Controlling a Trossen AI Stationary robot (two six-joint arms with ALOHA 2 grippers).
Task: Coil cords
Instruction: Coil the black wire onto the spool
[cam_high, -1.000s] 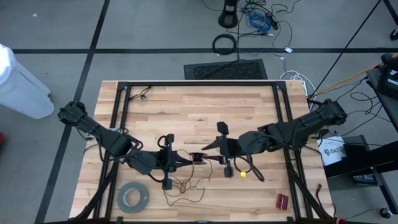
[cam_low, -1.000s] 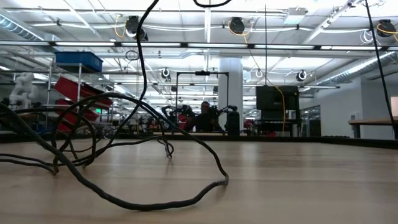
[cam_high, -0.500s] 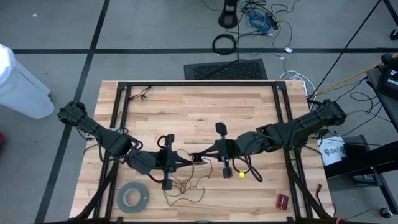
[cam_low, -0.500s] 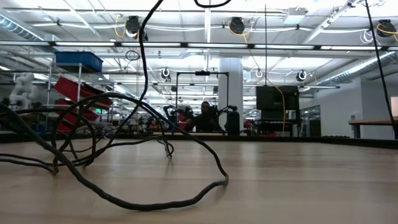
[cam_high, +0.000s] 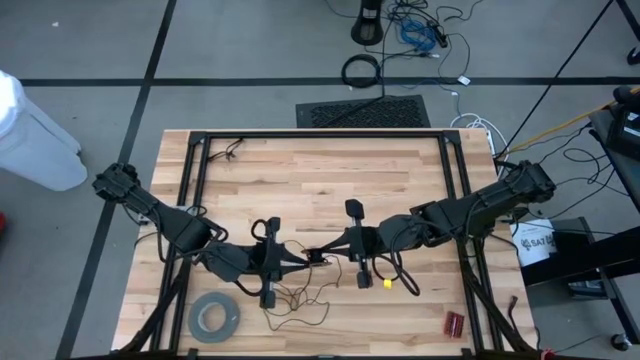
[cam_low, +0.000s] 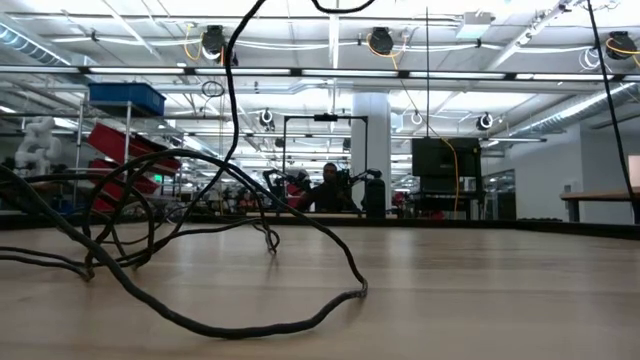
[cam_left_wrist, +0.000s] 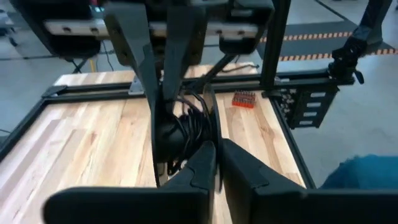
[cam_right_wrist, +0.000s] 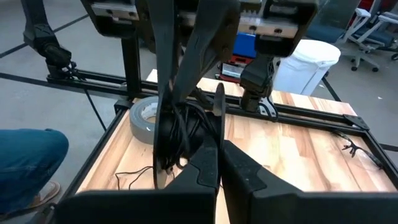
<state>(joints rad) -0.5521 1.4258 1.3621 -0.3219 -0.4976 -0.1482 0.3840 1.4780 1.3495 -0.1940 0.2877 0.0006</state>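
Observation:
The cord is a very thin dark wire joined to a small round black disc (cam_high: 316, 256), with several turns wound by the disc (cam_left_wrist: 189, 127). The disc hangs above the table's near middle. My left gripper (cam_high: 303, 261) comes at it from the left and my right gripper (cam_high: 328, 250) from the right. My right is shut at the wound bundle; my left is just starting to open. The rest of the wire drops to the table and lies there in loose loops (cam_high: 297, 303). In the low view those loops fill the foreground (cam_low: 250, 325). My left gripper (cam_left_wrist: 217, 163) is just starting to let go of the wound strands beside the disc (cam_left_wrist: 206, 132) between its two fingers, coming nearly level from the table's left. The bundle is lifted clear, and the free wire hangs slack below. The exact spot is partly hidden by its own fingertips. My right gripper (cam_right_wrist: 219, 158) is shut on the same bundle's strands (cam_right_wrist: 200, 134), coming nearly level from the table's right, opposite the left fingers. Bundle and disc (cam_right_wrist: 165, 137) stand on edge, clear of the table. Its own fingertips hide how many strands it has.
A wide grey tape roll (cam_high: 214, 317) lies at the near left. A small yellow tag is on my right arm's cable, and a red item (cam_high: 455, 323) lies at the near right. A black frame (cam_high: 320, 133) runs round the wooden table. The far half is bare wood.
My right gripper has shut: its fingers stood apart beside the disc a second ago and are now together on the wound bundle. My left gripper is just starting to open, but the left arm and the loops on the table have kept still.

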